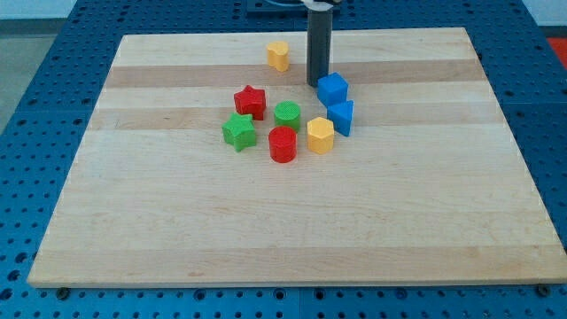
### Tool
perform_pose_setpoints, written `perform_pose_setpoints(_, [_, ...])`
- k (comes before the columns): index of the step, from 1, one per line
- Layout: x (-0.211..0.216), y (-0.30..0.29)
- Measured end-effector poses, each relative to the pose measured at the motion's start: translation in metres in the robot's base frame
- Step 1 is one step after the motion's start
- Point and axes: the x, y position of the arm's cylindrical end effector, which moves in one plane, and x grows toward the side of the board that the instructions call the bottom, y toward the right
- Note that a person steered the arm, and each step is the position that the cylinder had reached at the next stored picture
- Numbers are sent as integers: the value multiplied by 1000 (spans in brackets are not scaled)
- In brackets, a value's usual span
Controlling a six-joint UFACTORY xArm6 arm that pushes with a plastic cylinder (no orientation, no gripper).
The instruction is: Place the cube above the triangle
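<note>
Resting on the wooden board (177, 230), tip (317, 84) just to the view's left of the blue cube (332, 88) and slightly toward the view's top, touching or nearly touching it; cannot tell which. No claw on this arm, only the dark upright rod (319, 44), so nothing wide, narrow or held.

Taking the blue cube as landmark: sitting in the upper middle of the board, a little right of centre. Just below it, toward the view's bottom and a shade to the right, the blue triangle (341, 116), very close to the cube, possibly touching. Below the cube and slightly left, the yellow hexagonal block (320, 135), beside the triangle's left face. Lower left of the cube, the green round block (287, 114). Farther down and left, the red cylinder (283, 143), just under the green round block. Left of the cube and slightly lower, the red star (250, 101). Farther left and lower, the green star (238, 130), just below the red star. Up and to the left of the cube, on the far side of the rod, a second yellow block (278, 55), standing apart from the cluster; shape unclear.

Around the board, a blue perforated table (35, 89).
</note>
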Motion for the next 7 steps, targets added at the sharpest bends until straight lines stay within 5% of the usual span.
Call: perform_pose_setpoints(7, [-5,33])
